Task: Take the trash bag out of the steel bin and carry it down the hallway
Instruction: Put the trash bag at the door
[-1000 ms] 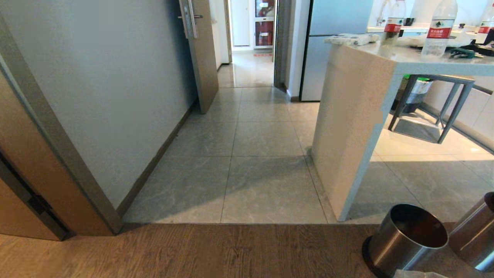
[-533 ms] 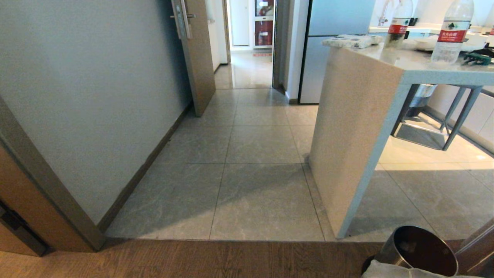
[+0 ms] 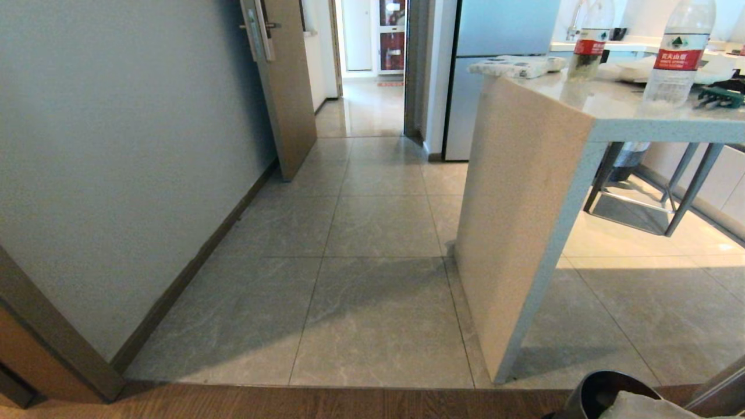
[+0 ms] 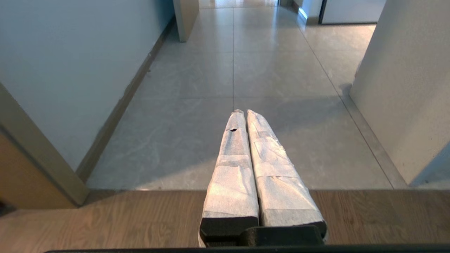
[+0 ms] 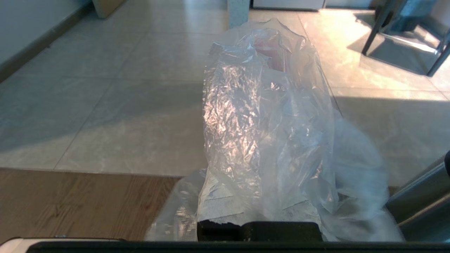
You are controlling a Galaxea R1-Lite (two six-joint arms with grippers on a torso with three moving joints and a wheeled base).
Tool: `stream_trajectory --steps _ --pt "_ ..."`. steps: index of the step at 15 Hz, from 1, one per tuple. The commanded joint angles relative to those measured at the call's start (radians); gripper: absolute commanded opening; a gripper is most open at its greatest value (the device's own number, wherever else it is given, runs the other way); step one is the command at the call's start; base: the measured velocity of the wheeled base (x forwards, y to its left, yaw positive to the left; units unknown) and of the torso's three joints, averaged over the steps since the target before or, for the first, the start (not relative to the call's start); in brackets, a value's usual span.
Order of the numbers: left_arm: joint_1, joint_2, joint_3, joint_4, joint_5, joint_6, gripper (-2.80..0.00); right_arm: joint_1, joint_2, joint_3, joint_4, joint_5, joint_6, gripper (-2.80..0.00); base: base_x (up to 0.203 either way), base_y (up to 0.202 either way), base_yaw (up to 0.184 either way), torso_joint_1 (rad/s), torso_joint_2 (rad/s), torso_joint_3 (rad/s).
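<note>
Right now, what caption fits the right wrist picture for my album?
Right gripper clutching a crinkly clear plastic trash bag above glossy grey floor tiles.

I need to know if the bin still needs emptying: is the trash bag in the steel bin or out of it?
Out. The trash bag is draped over the shut right gripper, above the floor; the steel bin stands apart.

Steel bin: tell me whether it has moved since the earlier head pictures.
No. The bin sank toward the bottom edge, but the counter panel and floor seam sank with it: the camera moved; the bin kept its place by the panel.
</note>
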Motion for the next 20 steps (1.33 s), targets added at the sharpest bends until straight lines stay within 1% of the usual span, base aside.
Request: stream_trajectory --steps 1,15,17,20 --pt "0.000 0.000 0.000 0.000 0.000 -0.001 -2.80 0.001 0.002 0.000 0.001 0.000 0.000 -2.80 0.000 0.000 0.000 0.000 0.00 0.000" --pt "0.000 0.000 0.001 -0.001 0.000 -0.001 -2.80 0.001 0.002 0.000 0.001 0.000 0.000 -2.80 0.000 0.000 0.000 0.000 0.00 0.000" --pt "0.000 0.000 0.001 -0.001 0.000 -0.001 -2.80 0.000 0.001 0.000 0.001 0.000 0.000 -2.80 0.003 0.104 -0.003 0.004 0.00 0.005" --pt "0.000 0.000 0.001 -0.001 0.000 0.001 -2.80 0.001 0.001 0.000 0.001 0.000 0.000 -2.80 0.000 0.183 0.000 0.004 0.01 0.004"
